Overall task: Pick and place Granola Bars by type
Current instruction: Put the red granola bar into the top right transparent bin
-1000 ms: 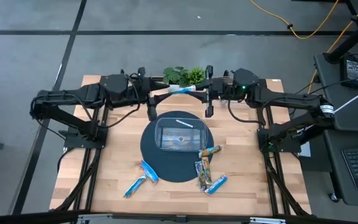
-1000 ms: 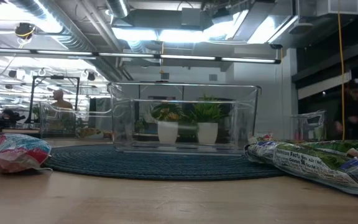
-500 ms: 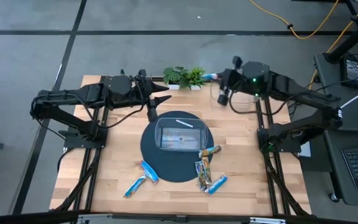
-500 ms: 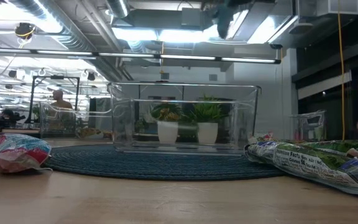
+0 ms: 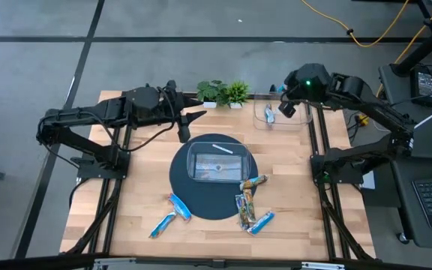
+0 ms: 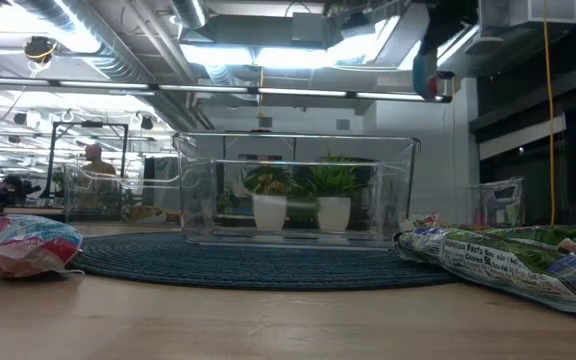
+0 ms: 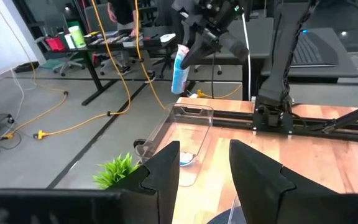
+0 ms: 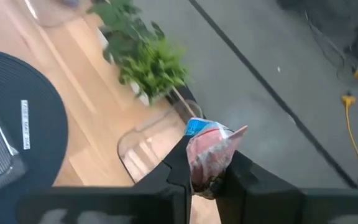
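Note:
My right gripper (image 5: 282, 111) is shut on a blue granola bar (image 7: 180, 65) high above a clear bin (image 7: 191, 127) at the table's far right. The bin has another blue bar (image 7: 186, 158) inside it. My left gripper (image 5: 192, 117) is open and empty over the far middle of the table. A second clear bin (image 5: 216, 161) stands on a dark round mat (image 5: 182, 180). Two blue bars (image 5: 178, 206) lie near the mat's near left edge. Orange-brown bars (image 5: 246, 196) and a blue bar (image 5: 261, 222) lie to its near right. My right gripper pinches one end of the blue bar (image 8: 207, 163) between its two fingers. The bar hangs down from the fingers (image 7: 199, 43), clear of the bin and the table. It also shows high up in the low view (image 6: 425, 70).
Two small potted plants (image 5: 223, 93) stand at the far edge between the grippers. A thin pale label (image 5: 222, 148) lies at the centre bin's far rim. Bare wood lies at the table's left and right sides.
My right gripper has carried the blue bar away from my left gripper, from the far middle toward the table's right edge, until it is over the far-right bin. The bar has turned from lying level to hanging down.

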{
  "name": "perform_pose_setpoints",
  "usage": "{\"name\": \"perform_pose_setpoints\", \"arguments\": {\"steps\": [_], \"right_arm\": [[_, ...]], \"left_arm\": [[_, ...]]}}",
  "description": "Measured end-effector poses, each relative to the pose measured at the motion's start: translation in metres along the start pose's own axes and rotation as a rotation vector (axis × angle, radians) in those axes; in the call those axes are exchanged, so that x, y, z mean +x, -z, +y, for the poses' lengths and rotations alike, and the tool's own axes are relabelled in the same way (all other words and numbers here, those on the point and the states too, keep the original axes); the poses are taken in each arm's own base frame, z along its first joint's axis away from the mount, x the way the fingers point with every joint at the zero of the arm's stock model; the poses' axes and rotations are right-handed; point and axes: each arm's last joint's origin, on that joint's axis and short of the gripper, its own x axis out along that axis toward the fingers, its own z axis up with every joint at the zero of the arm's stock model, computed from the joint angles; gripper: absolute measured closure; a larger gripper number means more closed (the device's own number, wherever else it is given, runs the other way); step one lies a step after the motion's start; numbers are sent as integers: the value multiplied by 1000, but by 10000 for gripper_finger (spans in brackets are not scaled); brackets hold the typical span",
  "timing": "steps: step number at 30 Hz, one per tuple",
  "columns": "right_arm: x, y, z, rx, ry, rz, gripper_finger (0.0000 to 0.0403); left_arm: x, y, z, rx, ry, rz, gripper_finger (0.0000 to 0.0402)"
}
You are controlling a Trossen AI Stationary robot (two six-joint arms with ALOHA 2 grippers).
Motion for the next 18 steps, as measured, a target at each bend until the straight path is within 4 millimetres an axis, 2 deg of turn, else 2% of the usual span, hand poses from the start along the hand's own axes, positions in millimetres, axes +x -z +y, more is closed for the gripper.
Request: {"name": "perform_pose_setpoints", "arguments": {"steps": [12, 18], "right_arm": [[5, 15, -14, 62, 18, 162, 353], [23, 25, -24, 78, 59, 263, 353]], "left_arm": [[0, 0, 0, 0, 0, 0, 272], [0, 0, 0, 25, -1, 1, 272]]}}
